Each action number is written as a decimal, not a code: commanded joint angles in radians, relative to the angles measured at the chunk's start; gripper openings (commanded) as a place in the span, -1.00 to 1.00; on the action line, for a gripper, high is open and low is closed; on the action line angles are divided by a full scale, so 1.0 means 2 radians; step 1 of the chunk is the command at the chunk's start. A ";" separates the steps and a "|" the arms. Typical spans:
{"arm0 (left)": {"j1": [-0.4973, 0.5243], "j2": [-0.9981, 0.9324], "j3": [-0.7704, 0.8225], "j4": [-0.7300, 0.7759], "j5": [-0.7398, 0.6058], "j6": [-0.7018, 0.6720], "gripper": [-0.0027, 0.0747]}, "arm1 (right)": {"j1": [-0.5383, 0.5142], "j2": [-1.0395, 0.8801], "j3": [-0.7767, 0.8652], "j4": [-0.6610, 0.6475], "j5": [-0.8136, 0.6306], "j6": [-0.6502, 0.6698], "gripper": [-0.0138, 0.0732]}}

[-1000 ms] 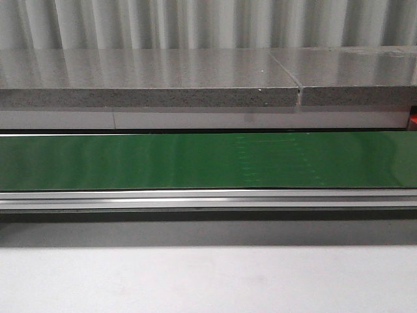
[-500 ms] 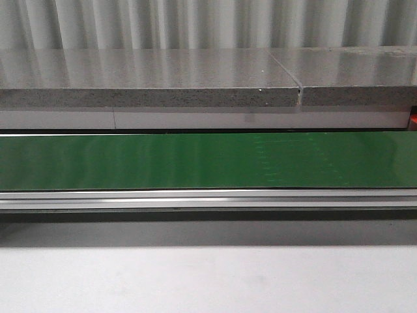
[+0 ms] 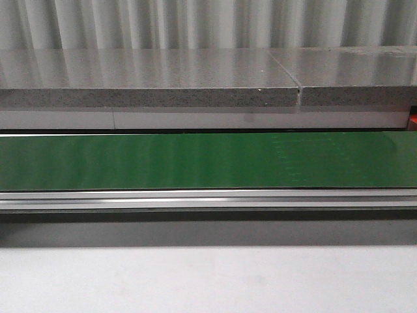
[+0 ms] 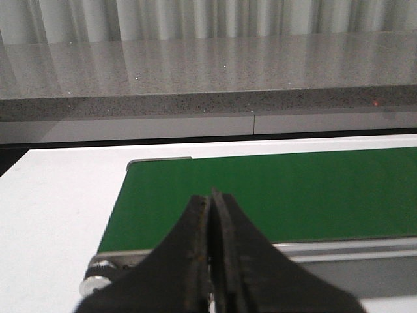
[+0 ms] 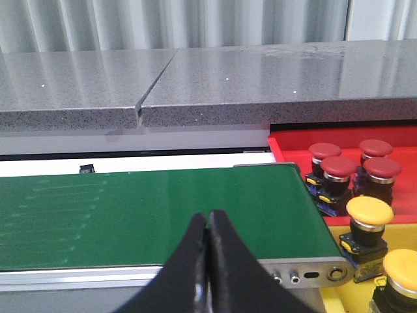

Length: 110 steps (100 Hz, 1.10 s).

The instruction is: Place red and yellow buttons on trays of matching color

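Note:
In the right wrist view, several red buttons stand on a red tray past the end of the green conveyor belt. Two yellow buttons stand on a yellow tray next to it. My right gripper is shut and empty, over the belt's near rail, apart from the buttons. My left gripper is shut and empty too, over the near edge of the belt by its other end. No button lies on the belt. Neither gripper shows in the front view.
A grey speckled counter runs behind the belt, with a seam at the right. A metal rail edges the belt's front, and a white table surface lies before it. A sliver of the red tray shows at the far right.
Faint marks on the green belt have drifted to the right in the front view. Out of that view, my left gripper has moved lower and a little sideways, and turned somewhat.

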 commanded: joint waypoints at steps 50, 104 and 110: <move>0.000 -0.030 0.030 0.000 -0.038 -0.006 -0.98 | -0.004 -0.010 -0.009 -0.004 -0.042 0.000 -0.85; 0.000 -0.030 0.030 0.000 -0.042 -0.006 -0.98 | -0.004 -0.010 -0.009 -0.004 -0.042 0.000 -0.85; 0.000 -0.030 0.030 0.000 -0.042 -0.006 -0.98 | -0.004 -0.010 -0.009 -0.004 -0.042 0.000 -0.85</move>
